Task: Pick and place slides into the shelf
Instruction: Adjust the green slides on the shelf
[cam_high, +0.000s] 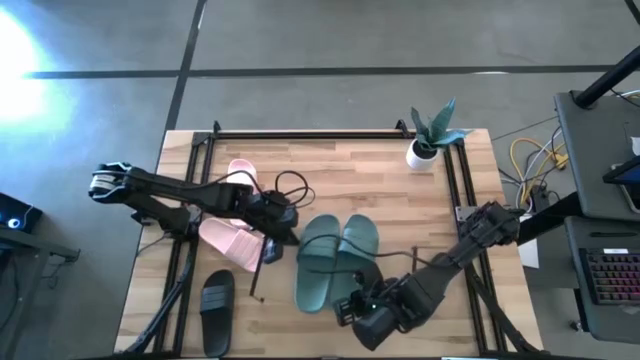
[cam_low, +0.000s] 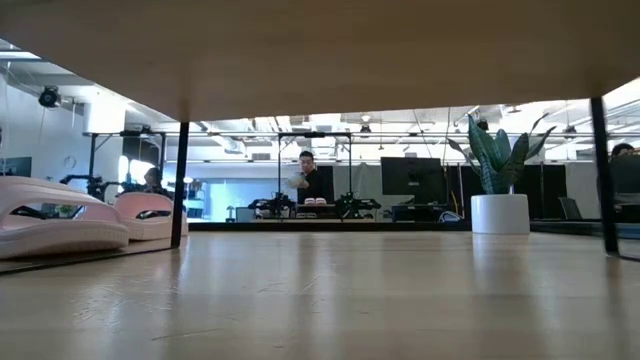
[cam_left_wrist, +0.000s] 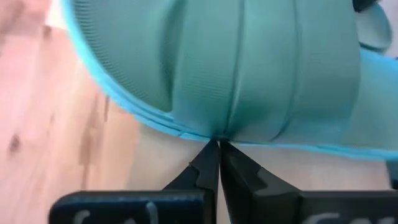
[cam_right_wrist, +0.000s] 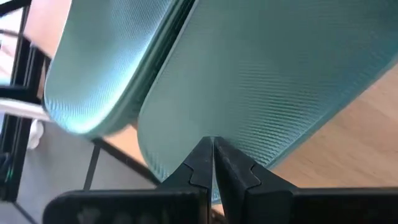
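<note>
Two teal-green slides (cam_high: 335, 258) lie side by side, soles down, on the wooden shelf over the table's middle. My left gripper (cam_high: 290, 238) is shut, its tips at the left teal slide's side under the strap (cam_left_wrist: 249, 81). My right gripper (cam_high: 348, 306) is shut at the teal slides' near ends (cam_right_wrist: 261, 93). Two pale pink slides (cam_high: 232, 205) lie at the left, partly under my left arm, and also show in the low view (cam_low: 60, 218). A black slide (cam_high: 217, 297) lies near the front left. The shelf's board (cam_low: 320, 50) spans the low view's top on thin black posts. My left gripper's shut fingertips (cam_left_wrist: 214, 149) stand level against the sole rim (cam_left_wrist: 205, 134) of a teal slide, below its strap; I cannot tell whether they touch. My right gripper's shut fingertips (cam_right_wrist: 211, 146) point slanting down at a teal slide's rounded near end (cam_right_wrist: 186, 134); I cannot tell whether they touch.
A potted plant (cam_high: 430, 140) stands at the table's far right corner. Black frame rails (cam_high: 458, 190) run along the table's left, right and far sides. A thin dark post of the shelf stands right of the pink and black slides. People and desks show in the room behind.
</note>
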